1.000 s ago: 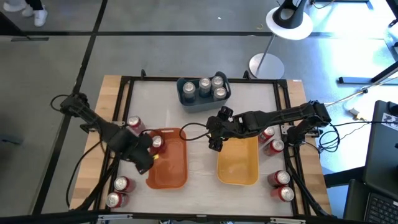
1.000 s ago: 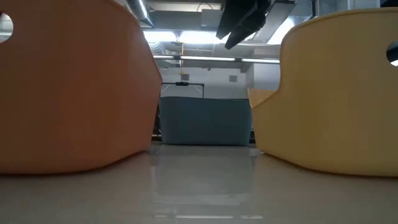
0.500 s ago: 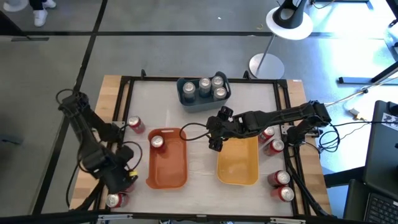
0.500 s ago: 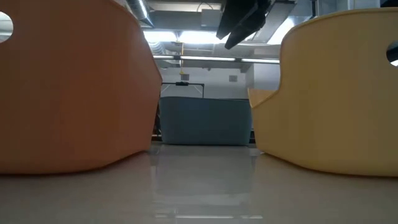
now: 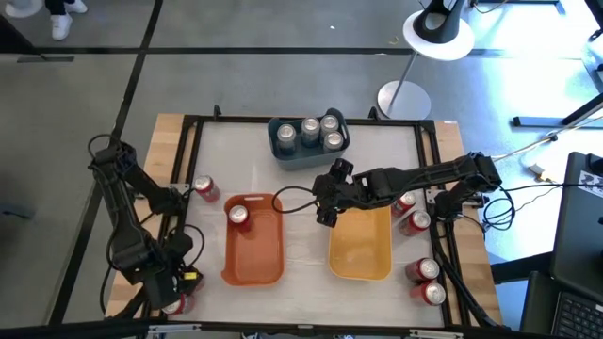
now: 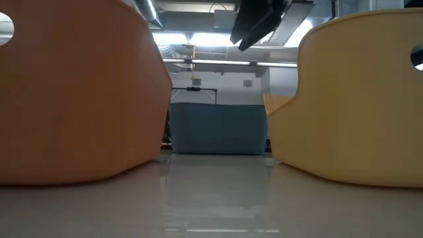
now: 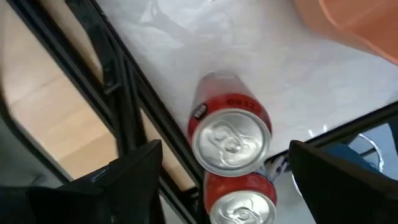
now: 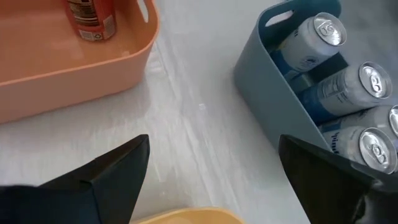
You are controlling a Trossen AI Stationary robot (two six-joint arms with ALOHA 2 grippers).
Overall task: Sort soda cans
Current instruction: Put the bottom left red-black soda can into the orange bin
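Your left gripper (image 5: 177, 287) hangs low over the table's (image 5: 306, 188) near left corner, arm folded back along the left rail, fingers (image 7: 134, 180) spread wide and empty. Straight below them stand two red cans (image 7: 231, 140), touching or nearly so; from above the arm hides most of that pair, so only a sliver of red shows. Your right gripper (image 5: 325, 209) reaches across from the right, held above the table between the orange bin (image 5: 254, 254) and the yellow bin (image 5: 363, 250), fingers (image 8: 99, 180) wide apart with nothing in them.

One red can (image 5: 238, 215) stands upright in the orange bin's far end. Silver cans (image 5: 309, 132) fill the blue bin (image 5: 283, 151) at the far edge. Another red can (image 5: 204, 189) stands left of the orange bin; more red ones (image 5: 424, 282) sit along the right rail, partly behind the right arm. The low view is mostly blocked by the two bins.
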